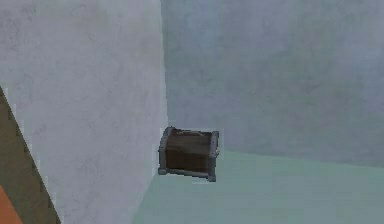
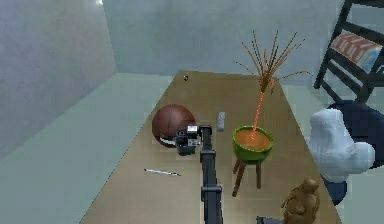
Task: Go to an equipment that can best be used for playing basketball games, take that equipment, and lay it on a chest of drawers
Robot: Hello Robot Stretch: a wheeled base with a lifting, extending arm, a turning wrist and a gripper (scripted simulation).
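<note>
Scanning the forward view, you have a dark boxy chest point(image 1: 189, 153) with pale, metal-looking corners against the grey wall point(image 1: 90, 90), lid down, contents hidden. On the arm side view's smooth tan tabletop point(image 2: 125, 195), a thin pen-like stick point(image 2: 162, 172) lies leftmost. Next, the round reddish-brown basketball point(image 2: 168, 120) rests on that tabletop at the gripper point(image 2: 184, 140); you cannot tell whether it holds anything. Rightward, a green bowl point(image 2: 252, 146) on wooden legs carries orange stalks point(image 2: 262, 70), possibly dried grass.
</note>
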